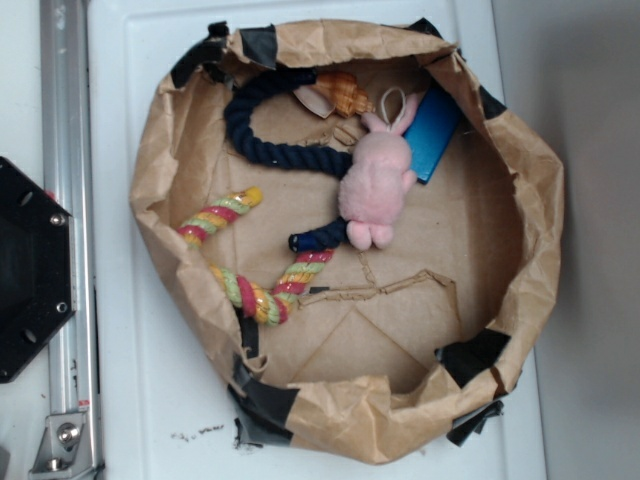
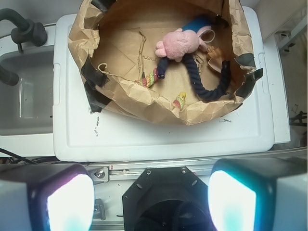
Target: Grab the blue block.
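The blue block [image 1: 436, 134] lies flat against the upper right wall of the brown paper basin [image 1: 520, 260], its left end tucked behind the pink plush bunny [image 1: 376, 185]. In the wrist view only the block's top [image 2: 198, 23] peeks out behind the bunny [image 2: 179, 43]. My gripper [image 2: 151, 199] hangs high above the robot's black base, well short of the basin, with its two glowing fingers [image 2: 67, 202] wide apart and nothing between them. It does not appear in the exterior view.
A dark navy rope [image 1: 268, 128] curves beside the bunny, with a coloured rope [image 1: 255, 290] and a shell-shaped toy [image 1: 345, 93] nearby. The basin sits on a white lid [image 2: 159, 137]. A black base plate [image 1: 28, 270] and metal rail [image 1: 68, 200] stand at the left.
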`<state>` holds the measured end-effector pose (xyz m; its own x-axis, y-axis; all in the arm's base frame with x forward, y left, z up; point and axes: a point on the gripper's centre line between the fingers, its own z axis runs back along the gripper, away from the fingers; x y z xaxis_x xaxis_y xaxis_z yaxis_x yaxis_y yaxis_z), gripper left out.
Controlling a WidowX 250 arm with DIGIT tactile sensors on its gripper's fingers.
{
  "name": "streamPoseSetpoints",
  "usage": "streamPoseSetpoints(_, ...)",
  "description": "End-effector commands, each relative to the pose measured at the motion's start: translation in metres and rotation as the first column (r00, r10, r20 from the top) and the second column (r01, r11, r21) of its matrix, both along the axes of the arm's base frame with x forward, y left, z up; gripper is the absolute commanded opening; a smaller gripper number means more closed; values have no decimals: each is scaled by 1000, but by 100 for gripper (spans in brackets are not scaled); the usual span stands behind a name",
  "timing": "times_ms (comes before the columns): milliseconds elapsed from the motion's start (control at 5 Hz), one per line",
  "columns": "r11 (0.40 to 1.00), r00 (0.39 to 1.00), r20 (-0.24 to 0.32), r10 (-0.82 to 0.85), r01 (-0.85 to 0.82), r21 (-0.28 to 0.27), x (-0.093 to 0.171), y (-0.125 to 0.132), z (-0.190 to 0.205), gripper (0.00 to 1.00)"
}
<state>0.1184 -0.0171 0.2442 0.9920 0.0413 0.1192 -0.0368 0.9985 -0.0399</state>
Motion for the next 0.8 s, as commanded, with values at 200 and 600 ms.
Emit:
streamPoseSetpoints(200, 969, 969, 30, 246, -246, -28, 50, 28, -36, 100)
streamPoseSetpoints(600, 865, 853, 145, 501, -491, -100, 145, 54, -77, 100)
